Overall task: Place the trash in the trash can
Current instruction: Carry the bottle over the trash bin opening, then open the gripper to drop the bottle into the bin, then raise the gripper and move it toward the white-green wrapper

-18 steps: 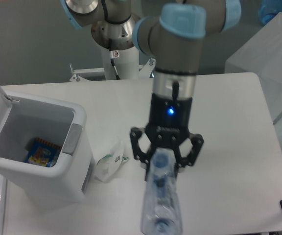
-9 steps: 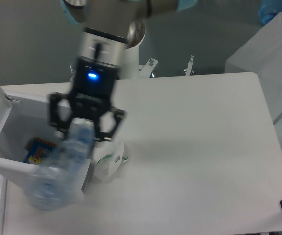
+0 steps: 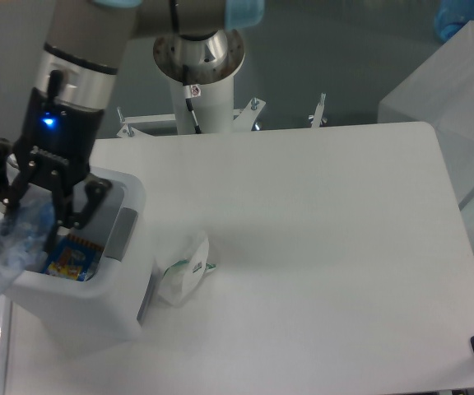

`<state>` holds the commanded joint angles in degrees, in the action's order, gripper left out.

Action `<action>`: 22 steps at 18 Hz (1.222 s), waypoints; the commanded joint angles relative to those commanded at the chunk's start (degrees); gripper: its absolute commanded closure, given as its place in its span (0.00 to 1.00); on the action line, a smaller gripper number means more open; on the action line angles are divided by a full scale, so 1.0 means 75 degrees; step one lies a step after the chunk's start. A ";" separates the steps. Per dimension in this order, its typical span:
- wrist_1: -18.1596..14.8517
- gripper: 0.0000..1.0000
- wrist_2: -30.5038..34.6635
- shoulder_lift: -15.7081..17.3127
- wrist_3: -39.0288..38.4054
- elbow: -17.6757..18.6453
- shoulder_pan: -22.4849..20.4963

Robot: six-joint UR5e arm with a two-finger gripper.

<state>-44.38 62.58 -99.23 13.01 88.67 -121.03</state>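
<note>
- Gripper (image 3: pixel 38 216) clamped on the crushed bottle (image 3: pixel 6 251), held over the trash can (image 3: pixel 97 300) opening at left, prob. to drop it in.
- Bottle blurred, cut off at left edge; cap not visible.
- White wrapper (image 3: pixel 184 271) on table (image 3: pixel 336 247), just right of can.
- Colourful item (image 3: pixel 71 259) inside can, partly hidden.

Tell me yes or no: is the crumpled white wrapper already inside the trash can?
No, the crumpled white wrapper lies on the table just beside the trash can, outside its wall.
</note>
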 joint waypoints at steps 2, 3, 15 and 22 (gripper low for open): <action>0.0012 0.43 0.0000 0.0035 0.0012 0.0199 0.0000; 0.0012 0.43 0.0000 0.0035 0.0012 0.0258 0.0000; 0.0000 0.00 -0.0047 0.0538 0.0703 0.0775 -0.0128; -0.0023 0.00 -0.0176 0.0762 0.0773 0.0634 -0.1566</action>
<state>-44.56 61.26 -93.52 18.80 93.43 -132.77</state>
